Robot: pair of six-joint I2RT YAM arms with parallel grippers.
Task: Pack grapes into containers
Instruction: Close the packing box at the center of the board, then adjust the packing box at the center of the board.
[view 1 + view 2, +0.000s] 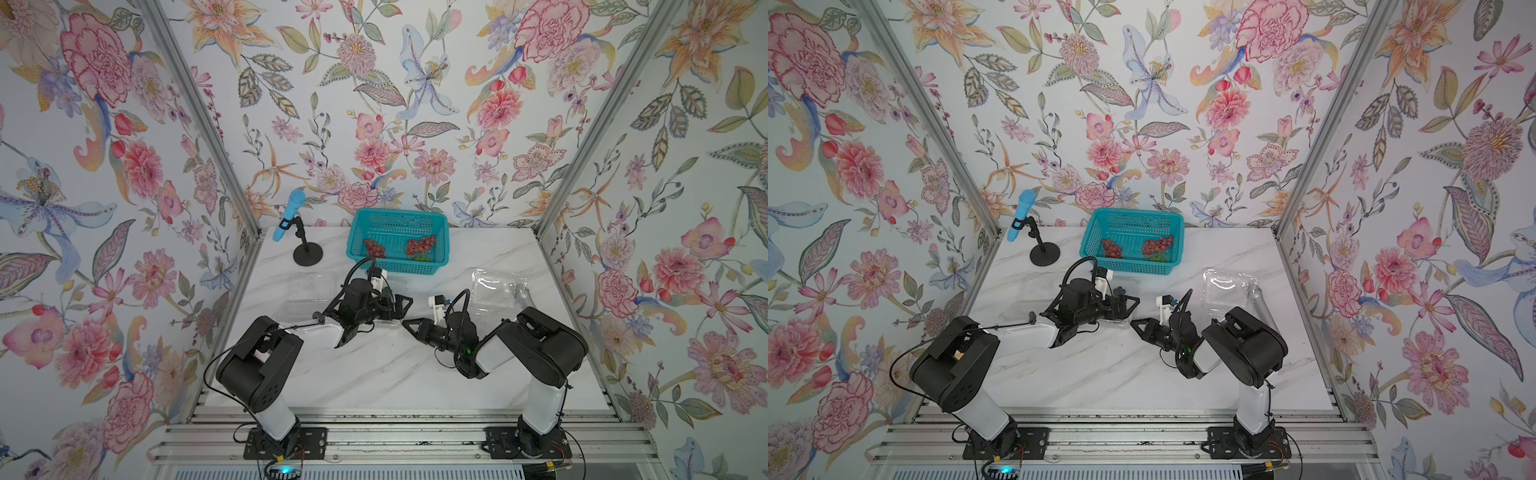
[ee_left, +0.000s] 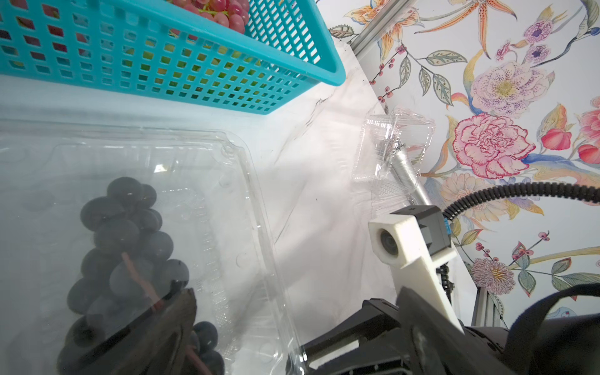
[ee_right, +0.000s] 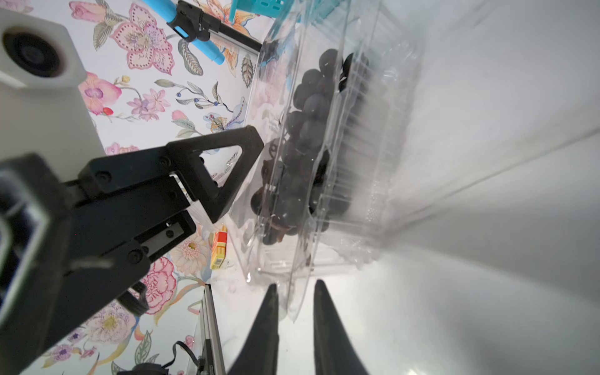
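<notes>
One dark purple-black grape bunch (image 2: 130,246) sits boxed in a clear plastic clamshell (image 2: 246,201) under the wide-spread left pincer (image 1: 398,311), its lip between the slightly parted jaws of the right pincer (image 3: 295,311), maybe unlatched; red-pink bunches (image 1: 420,245) wait in the teal perforated basket (image 1: 399,216) beyond.

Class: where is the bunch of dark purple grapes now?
In the left wrist view, the dark grape bunch lies inside the clear plastic clamshell container, mid-table, beside the teal perforated basket.

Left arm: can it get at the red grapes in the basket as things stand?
Probably yes. The left gripper is open and sits just in front of the teal basket, whose top is open. The red grapes lie uncovered inside. Only the basket's near wall needs clearing.
</notes>
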